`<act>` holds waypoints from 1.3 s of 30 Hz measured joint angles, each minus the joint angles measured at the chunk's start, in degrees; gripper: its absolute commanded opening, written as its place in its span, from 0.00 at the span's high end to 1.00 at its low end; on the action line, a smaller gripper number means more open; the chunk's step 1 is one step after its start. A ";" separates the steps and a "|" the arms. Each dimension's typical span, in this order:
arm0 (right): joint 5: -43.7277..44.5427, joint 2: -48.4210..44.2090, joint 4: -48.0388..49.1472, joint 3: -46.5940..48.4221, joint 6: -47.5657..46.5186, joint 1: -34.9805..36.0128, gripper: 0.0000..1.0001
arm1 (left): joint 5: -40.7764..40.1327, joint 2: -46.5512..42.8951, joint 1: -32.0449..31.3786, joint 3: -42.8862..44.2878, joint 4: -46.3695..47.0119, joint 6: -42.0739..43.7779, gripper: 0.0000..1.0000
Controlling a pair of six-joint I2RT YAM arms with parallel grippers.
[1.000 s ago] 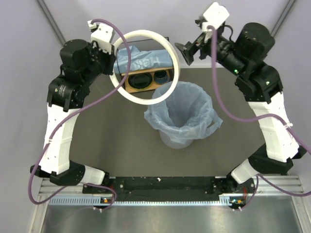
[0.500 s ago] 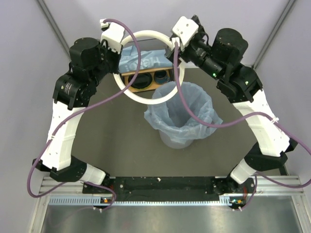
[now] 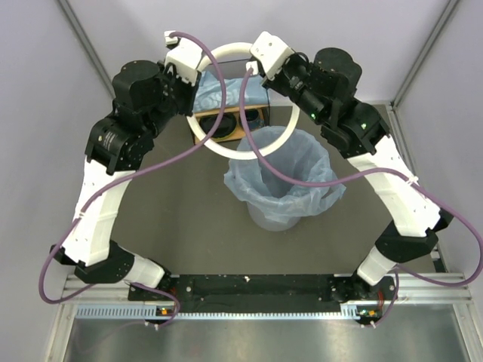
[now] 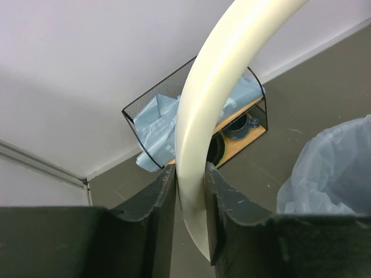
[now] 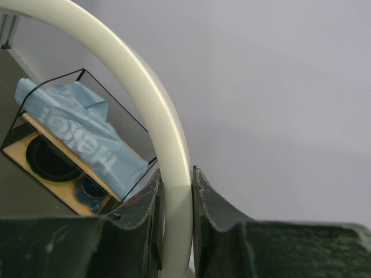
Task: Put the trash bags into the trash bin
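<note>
Right gripper [image 5: 175,174] swung in, clamping the white ring [image 5: 168,116] like left gripper [image 4: 190,168], above dark table [image 3: 173,219]

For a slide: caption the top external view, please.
Left gripper and right gripper hold the white ring rim aloft near the bag-lined trash bin.

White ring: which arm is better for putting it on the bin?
Right, probably. The left tool and right tool both grip the white ring, but the trash bin with its bag stands nearer the right arm's side.
</note>
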 measured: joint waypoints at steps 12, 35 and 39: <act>-1.51 -0.55 -13.77 0.44 7.87 -12.00 1.00 | 23.28 -1.62 8.26 2.43 11.28 -12.79 0.01; -23.76 -8.48 -37.64 -16.46 30.10 -23.80 1.00 | 42.82 -7.23 14.03 -23.28 16.76 -21.35 0.01; -25.62 -7.61 -35.08 -19.23 29.38 -25.20 1.00 | 45.66 -7.23 13.75 -25.07 16.28 -21.57 0.01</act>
